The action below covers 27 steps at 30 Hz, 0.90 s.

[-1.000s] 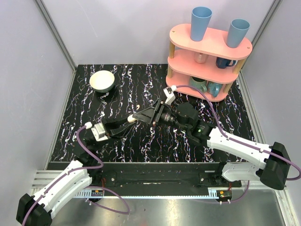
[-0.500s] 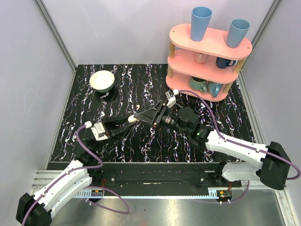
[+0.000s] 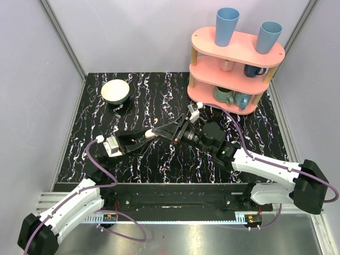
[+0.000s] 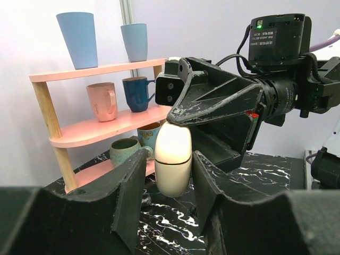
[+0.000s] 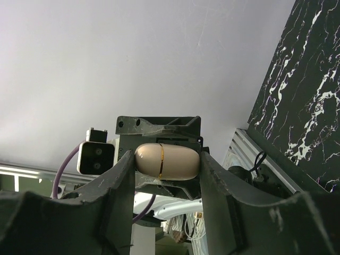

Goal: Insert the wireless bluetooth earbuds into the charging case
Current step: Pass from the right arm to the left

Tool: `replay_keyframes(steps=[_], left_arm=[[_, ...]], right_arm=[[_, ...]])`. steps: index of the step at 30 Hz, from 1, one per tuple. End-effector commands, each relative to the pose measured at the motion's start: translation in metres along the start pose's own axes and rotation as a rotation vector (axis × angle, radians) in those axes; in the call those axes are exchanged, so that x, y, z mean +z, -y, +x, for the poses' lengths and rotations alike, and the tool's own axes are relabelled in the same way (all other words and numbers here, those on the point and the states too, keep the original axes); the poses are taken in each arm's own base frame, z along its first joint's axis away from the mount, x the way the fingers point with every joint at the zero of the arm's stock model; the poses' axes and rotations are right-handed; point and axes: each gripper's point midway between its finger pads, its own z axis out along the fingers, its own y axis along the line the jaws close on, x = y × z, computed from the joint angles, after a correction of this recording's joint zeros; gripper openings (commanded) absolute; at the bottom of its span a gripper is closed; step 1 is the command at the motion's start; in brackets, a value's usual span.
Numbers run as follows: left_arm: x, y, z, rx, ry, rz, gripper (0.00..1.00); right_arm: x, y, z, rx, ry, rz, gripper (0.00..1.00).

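The charging case (image 3: 150, 134) is a closed cream capsule with a thin seam, held in the air over the middle of the table. My right gripper (image 3: 157, 131) is shut on it end to end, as the right wrist view shows: gripper (image 5: 166, 169), case (image 5: 166, 161). My left gripper (image 3: 144, 139) faces it from the left. Its jaws stand open on either side of the case (image 4: 172, 159), with a gap on each side. An earbud lies on the table behind the grippers.
A pink three-tier shelf (image 3: 236, 64) with blue cups and mugs stands at the back right. It also shows in the left wrist view (image 4: 101, 127). A cream bowl (image 3: 115, 91) sits at the back left. The black marbled table (image 3: 159, 101) lies below.
The right arm has drawn its wrist slightly rightward and to the front. The left gripper has risen a little. The case stays between the two grippers, held by the right.
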Motion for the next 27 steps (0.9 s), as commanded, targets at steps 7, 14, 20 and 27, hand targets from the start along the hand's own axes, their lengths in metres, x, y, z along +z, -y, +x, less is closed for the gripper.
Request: replay_keyframes(steps=[7, 14, 20, 27], left_arm=[[0.007, 0.003, -0.014, 0.004, 0.070, 0.030, 0.43], [0.006, 0.005, -0.012, 0.005, 0.079, 0.040, 0.40], [0.005, 0.006, -0.011, 0.006, 0.081, 0.047, 0.40], [0.007, 0.006, -0.011, 0.001, 0.083, 0.052, 0.27]], right_arm=[[-0.006, -0.027, -0.008, 0.000, 0.045, -0.102, 0.20], [-0.006, -0.029, -0.007, 0.001, 0.042, -0.107, 0.19], [-0.006, -0.030, -0.008, -0.002, 0.044, -0.110, 0.20], [-0.005, -0.028, -0.007, 0.000, 0.039, -0.105, 0.20]])
